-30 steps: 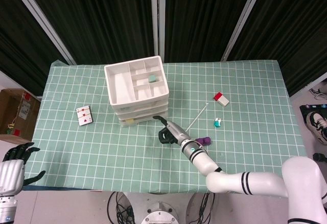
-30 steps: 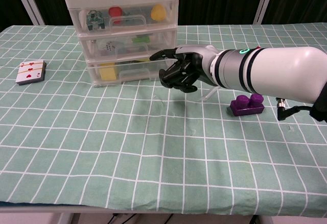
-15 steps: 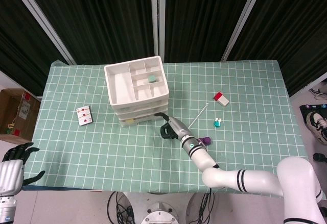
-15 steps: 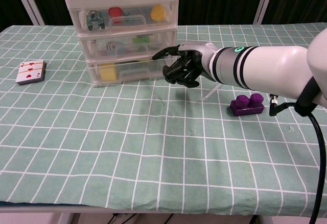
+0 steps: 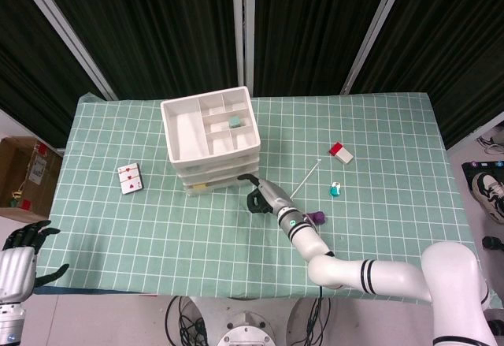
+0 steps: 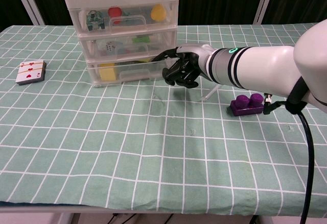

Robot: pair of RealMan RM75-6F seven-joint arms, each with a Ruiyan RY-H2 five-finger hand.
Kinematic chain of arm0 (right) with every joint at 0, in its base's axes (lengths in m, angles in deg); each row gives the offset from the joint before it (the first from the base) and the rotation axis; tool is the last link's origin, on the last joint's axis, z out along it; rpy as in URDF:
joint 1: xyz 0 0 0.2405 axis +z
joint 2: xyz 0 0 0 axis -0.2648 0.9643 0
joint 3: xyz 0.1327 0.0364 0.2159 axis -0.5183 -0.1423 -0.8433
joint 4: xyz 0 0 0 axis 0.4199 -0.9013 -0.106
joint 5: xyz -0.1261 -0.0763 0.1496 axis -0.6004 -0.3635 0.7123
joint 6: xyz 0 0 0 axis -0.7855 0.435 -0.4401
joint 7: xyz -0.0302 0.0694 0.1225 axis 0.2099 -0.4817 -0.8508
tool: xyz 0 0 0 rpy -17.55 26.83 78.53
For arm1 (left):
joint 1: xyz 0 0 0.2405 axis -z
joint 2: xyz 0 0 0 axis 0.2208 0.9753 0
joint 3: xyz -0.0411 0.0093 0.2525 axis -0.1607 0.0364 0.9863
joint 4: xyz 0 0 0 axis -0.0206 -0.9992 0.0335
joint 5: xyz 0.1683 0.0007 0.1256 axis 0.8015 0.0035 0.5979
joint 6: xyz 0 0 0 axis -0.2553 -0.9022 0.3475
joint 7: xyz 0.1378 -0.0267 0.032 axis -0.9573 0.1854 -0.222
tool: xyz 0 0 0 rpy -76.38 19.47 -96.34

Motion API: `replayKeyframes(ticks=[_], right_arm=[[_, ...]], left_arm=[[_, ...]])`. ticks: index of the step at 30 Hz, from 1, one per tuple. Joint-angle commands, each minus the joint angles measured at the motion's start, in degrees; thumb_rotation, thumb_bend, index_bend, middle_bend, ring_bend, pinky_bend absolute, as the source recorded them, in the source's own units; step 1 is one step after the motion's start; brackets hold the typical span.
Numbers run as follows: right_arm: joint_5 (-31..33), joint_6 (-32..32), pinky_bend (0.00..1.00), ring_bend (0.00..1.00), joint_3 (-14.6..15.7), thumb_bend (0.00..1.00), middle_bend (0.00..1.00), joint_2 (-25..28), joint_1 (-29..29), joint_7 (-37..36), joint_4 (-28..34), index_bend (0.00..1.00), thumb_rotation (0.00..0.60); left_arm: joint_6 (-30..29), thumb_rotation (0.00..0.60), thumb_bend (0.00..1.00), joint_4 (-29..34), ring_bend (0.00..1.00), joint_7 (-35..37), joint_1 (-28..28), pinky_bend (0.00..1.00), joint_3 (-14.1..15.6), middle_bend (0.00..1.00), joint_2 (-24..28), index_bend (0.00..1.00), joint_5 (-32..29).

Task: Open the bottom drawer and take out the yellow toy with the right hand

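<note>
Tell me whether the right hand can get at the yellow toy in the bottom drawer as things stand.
Probably not yet. The yellow toy sits behind the shut clear front of the bottom drawer, and the right hand is at that front's right end, so the drawer must come out first.

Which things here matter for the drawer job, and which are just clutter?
For the job:
right hand
bottom drawer, closed
yellow toy inside it

Lying about:
playing cards
purple block
white stick
red and white box
small teal thing
left hand, off the table
</note>
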Motion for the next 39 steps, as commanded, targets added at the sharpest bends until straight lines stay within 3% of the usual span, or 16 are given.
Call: replayKeyframes(ticks=[1,5,21,35,39], right_arm=[[0.68,-0.31,0.92,0.83,-0.22,0.66,0.74,0.46,-0.06,0.36,0.58,0.13,0.6],[1.26,-0.96,0.92,0.83,-0.06,0.66,0.74,1.93,-0.64,0.62,2.69,0.2,0.6],[2.89,-7.1,0.92,0.83,3.35,0.66,0.74,12.77,-3.47,-1.49,16.55,0.21,0.6],[-1.43,-9.13,0.92,0.83,5.8,0.66,0.74,16.68,-5.31,-4.88,21.24,0.21,0.6],[-5.49,-8.66,0.92,0.83,5.92,0.6,0.72,17.97,-6.16,-4.9,22.02,0.02,0.6]], left_arm=[[0.04,0.6,0.05,-0.01,0.17,0.03,-0.03,0.19,0.04,0.19,0.0,0.32,-0.02],[0.07,0.6,0.05,-0.14,0.17,0.08,-0.02,0.19,0.03,0.19,-0.08,0.32,-0.03],[0.58,0.6,0.05,-1.02,0.17,0.52,0.39,0.19,-0.08,0.19,-0.66,0.32,0.04],[0.96,0.6,0.05,-1.22,0.17,0.52,0.68,0.19,-0.12,0.19,-0.85,0.32,0.01],[0.76,0.6,0.05,-1.27,0.17,0.58,0.75,0.19,-0.19,0.19,-0.97,0.32,0.18]])
